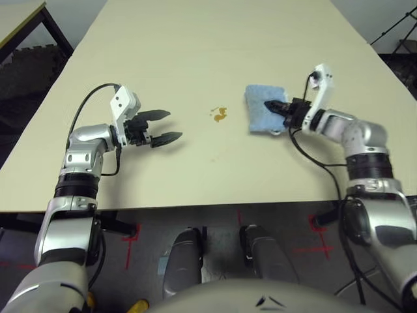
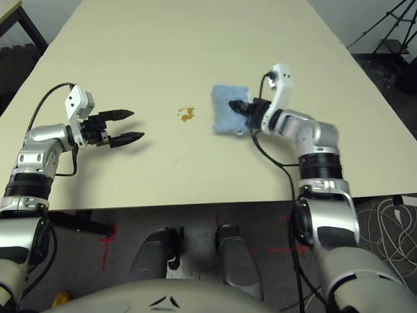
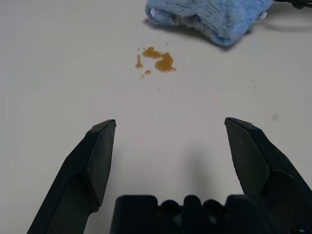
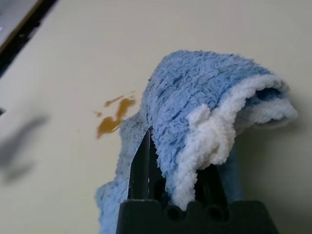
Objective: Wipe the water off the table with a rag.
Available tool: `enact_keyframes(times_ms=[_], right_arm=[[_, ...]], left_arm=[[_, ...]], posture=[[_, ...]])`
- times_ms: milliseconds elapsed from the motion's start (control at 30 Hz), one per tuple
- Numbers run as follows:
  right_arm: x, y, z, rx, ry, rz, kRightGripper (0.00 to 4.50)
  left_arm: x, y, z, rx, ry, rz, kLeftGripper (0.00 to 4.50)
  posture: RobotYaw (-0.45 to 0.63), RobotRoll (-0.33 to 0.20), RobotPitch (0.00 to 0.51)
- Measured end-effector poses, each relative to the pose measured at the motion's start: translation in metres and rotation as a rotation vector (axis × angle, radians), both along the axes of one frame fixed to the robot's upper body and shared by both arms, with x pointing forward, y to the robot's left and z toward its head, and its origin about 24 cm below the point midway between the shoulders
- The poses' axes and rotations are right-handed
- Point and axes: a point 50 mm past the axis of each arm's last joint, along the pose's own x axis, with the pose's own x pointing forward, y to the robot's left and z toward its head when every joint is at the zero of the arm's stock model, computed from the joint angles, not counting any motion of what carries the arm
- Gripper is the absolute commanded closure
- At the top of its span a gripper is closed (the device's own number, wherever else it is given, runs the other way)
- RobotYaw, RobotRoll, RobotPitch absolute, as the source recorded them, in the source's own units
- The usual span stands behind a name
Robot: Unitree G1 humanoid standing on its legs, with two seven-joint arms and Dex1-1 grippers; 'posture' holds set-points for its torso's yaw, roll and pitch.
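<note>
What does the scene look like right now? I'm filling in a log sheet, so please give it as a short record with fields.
table: pale cream, mostly bare
spill: small orange-brown splotch with a few droplets, unwiped, between the two grippers
rag: light blue, white edging, to the right of the spill, apart from it
right gripper: fingers shut on the rag's edge, pointing toward the spill
left gripper: fingers open, holding nothing, to the left of the spill
wiping: not yet begun on this splotch
</note>
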Motion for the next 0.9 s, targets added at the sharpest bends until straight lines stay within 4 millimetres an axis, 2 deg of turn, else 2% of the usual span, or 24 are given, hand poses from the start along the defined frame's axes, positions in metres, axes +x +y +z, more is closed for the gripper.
enact_keyframes(times_ms=[133, 300, 667, 900], right_arm=[[0.011, 0.008, 0.000, -0.045, -0.036, -0.050, 4.44], [0.013, 0.018, -0.009, -0.059, -0.032, -0.035, 4.44], [0.006, 0.058, -0.016, -0.049, -0.023, 0.129, 4.44], [-0.010, 0.090, -0.020, -0.028, -0.013, 0.292, 4.44]], left_arm=[[-0.001, 0.004, 0.003, 0.003, -0.007, 0.012, 0.00], [-0.002, 0.008, 0.004, 0.009, -0.010, 0.023, 0.00], [-0.004, 0.007, 0.004, 0.014, -0.017, 0.017, 0.00], [-0.006, 0.007, 0.001, 0.015, -0.012, 0.019, 0.00]], posture=[[-0.09, 0.000, 0.132], [-0.09, 0.000, 0.132], [-0.07, 0.000, 0.125], [-0.07, 0.000, 0.121]])
